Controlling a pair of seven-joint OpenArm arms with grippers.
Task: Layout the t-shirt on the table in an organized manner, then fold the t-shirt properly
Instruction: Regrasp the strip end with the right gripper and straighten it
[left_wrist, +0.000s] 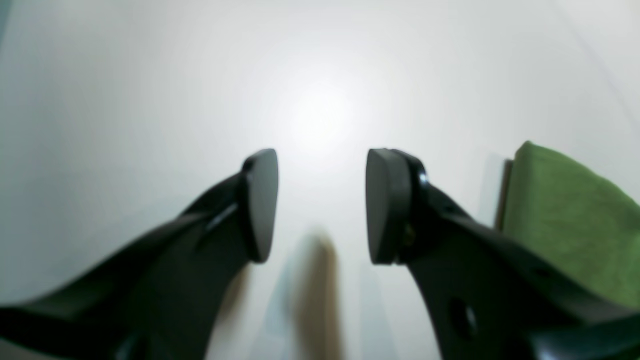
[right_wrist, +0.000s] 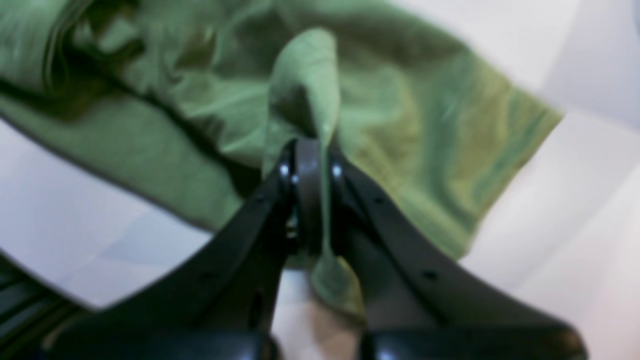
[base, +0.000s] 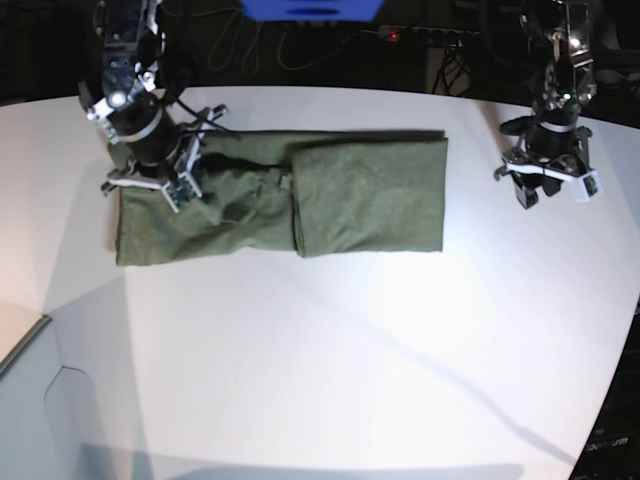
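at about 10 o'clock in the base view, the right gripper has its jaws pinched on a raised fold of the olive-green cotton t-shirt, which lies partly folded across the far side of the smooth white surface. at 2 o'clock, the left gripper hangs over bare surface, jaws wide apart and holding nothing, the shirt's edge nearby.

No readable text, label, brand, number or sign in any view; wrist views blurred, base view too small for lettering
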